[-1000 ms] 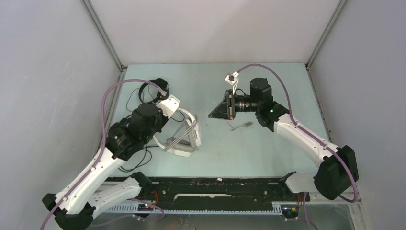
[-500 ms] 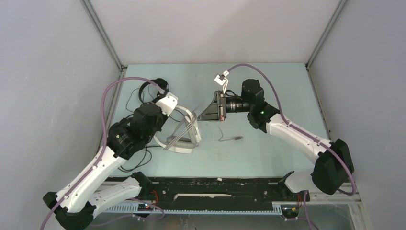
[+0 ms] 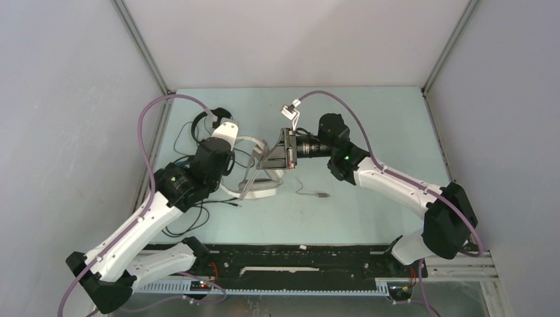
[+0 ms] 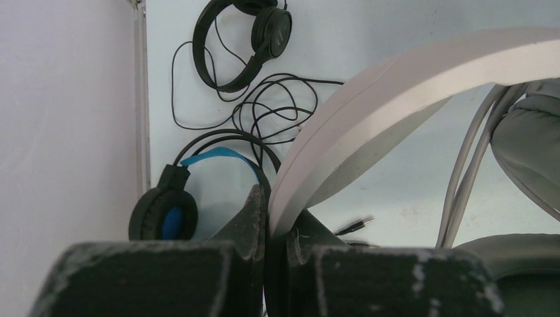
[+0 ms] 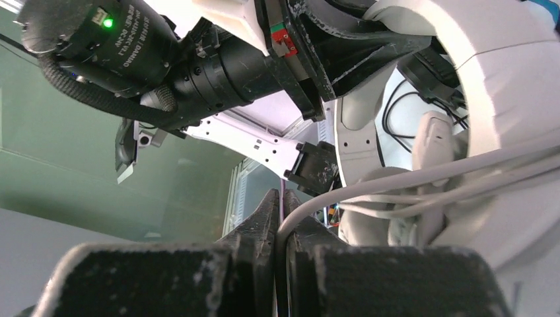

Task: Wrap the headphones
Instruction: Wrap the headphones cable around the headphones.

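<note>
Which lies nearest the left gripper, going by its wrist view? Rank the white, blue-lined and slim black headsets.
1. white headset: clamped in the left gripper.
2. blue-lined headset: lower left, by the wall.
3. slim black headset: top, farthest.

The only lettering I can pick out is white print on the black cylinder [image 5: 132, 49] in the right wrist view, beside its green light [image 5: 107, 22]. It runs upside down. One word looks like "DAMIAO"; the rest is too small to read.
</note>
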Tool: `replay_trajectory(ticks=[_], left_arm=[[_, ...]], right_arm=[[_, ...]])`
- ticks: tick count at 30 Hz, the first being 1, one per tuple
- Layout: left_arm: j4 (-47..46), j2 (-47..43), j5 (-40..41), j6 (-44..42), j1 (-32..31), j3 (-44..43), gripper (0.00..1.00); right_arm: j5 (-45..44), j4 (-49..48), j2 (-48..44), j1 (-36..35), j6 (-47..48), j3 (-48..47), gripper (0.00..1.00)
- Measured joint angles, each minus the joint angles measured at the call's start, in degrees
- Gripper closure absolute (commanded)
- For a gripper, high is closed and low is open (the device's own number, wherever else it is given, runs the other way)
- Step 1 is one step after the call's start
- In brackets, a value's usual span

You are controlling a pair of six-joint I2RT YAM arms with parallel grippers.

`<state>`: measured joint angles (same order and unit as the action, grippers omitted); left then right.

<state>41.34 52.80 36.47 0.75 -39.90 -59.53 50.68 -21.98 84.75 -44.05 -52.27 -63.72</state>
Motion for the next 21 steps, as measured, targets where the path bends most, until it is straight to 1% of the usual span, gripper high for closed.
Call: replay_trajectory(ticks=[4,12,21], left_arm=[[0.90,2.23,1.51,5.16,-0.35,-2.03,1.00],[3.19,1.88,4.17,17.14,-0.37,-2.97,1.00],[4.63,3.39,3.56,25.44,-0.24,-4.26,1.00]], right_arm=[[-2.97,0.83,0.00,-1.66,0.90,-0.09,0.93],[-10.97,7.85,-1.25,-4.20,6.58,-1.09,0.92],[-16.63,10.95,-2.29,-7.39,10.71,-1.38,0.93]])
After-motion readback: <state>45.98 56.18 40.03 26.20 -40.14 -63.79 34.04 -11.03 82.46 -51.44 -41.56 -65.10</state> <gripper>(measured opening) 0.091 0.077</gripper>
